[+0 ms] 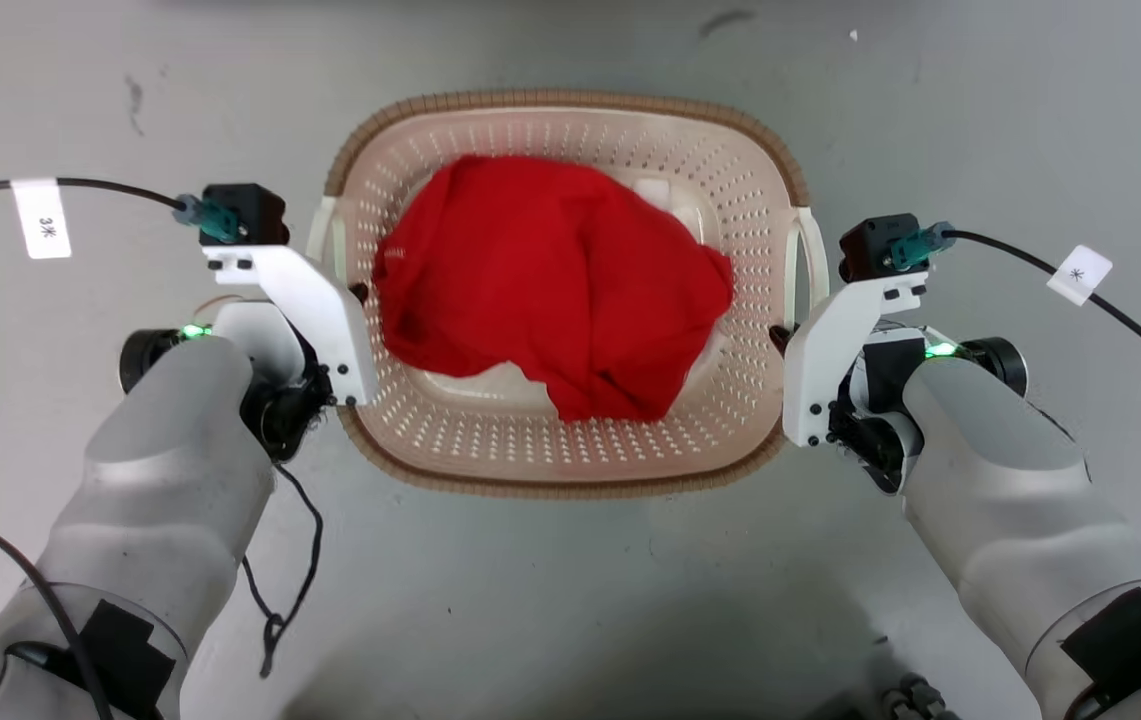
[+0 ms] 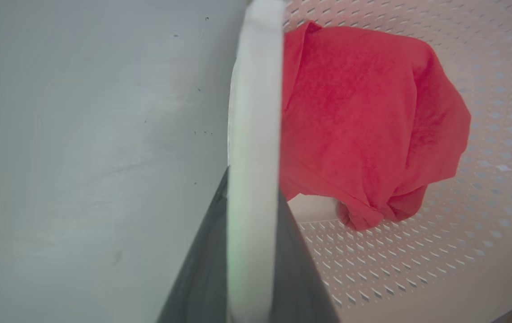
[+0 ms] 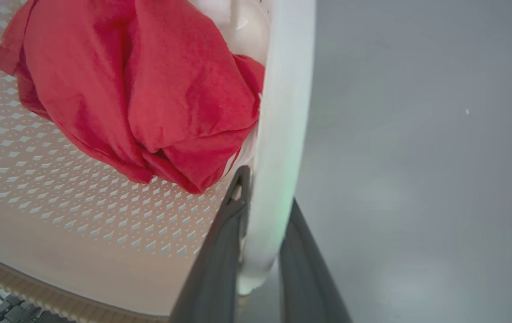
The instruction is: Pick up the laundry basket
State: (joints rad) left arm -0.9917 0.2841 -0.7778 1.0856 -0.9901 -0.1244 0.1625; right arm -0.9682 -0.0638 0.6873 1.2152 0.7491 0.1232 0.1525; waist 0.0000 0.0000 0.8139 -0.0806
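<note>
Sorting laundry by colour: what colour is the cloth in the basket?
Plain red. The cloth in the laundry basket shows best in the head view.

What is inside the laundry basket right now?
A crumpled red cloth covers most of the inside of the laundry basket. At its edges white patches show; whether they are basket floor or another item, I cannot tell. Whatever lies under the cloth is covered.

From the head, white brackets [image 1: 315,310] hide my left gripper [image 2: 253,188] and right gripper [image 3: 267,190] at the basket [image 1: 530,440]; up close, each handle [image 2: 253,112] is a blur running off the top edge. The red cloth [image 1: 550,290] buries most of the basket floor and part of something white [image 1: 665,195] beneath it, and the mark on the right cable tag [image 1: 1078,273] is too small to read.
</note>
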